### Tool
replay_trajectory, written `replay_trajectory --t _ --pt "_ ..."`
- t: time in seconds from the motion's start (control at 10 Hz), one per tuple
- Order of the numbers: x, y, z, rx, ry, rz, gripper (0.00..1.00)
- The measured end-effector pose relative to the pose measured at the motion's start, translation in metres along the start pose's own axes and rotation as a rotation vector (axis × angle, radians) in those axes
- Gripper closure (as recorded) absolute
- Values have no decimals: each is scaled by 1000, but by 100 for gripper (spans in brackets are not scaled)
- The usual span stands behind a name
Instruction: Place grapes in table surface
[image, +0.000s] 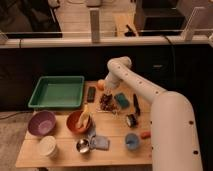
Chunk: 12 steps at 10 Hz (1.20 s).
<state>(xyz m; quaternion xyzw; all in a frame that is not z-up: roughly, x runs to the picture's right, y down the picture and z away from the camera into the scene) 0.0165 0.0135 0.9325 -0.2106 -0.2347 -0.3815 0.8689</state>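
Observation:
The grapes (105, 101) are a small dark red-purple lumpy bunch, lying on or just above the light tan wooden table surface (115, 148) near its middle. My gripper (107, 94) sits directly over the bunch, at the end of the white arm (150, 95) that reaches in from the right. The gripper covers the top of the bunch. A smooth orange fruit (101, 84) lies just behind the gripper.
A green tray (57, 92) stands at the back left. A purple bowl (41, 123), an orange bowl (79, 121), a white cup (47, 146), a metal cup (82, 145), a blue cup (131, 141), a teal sponge (121, 100) and a dark bar (91, 94) lie around.

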Motion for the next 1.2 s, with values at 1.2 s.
replay_trajectory --t 1.2 --pt "-21 13 15 -49 -32 -99 20"
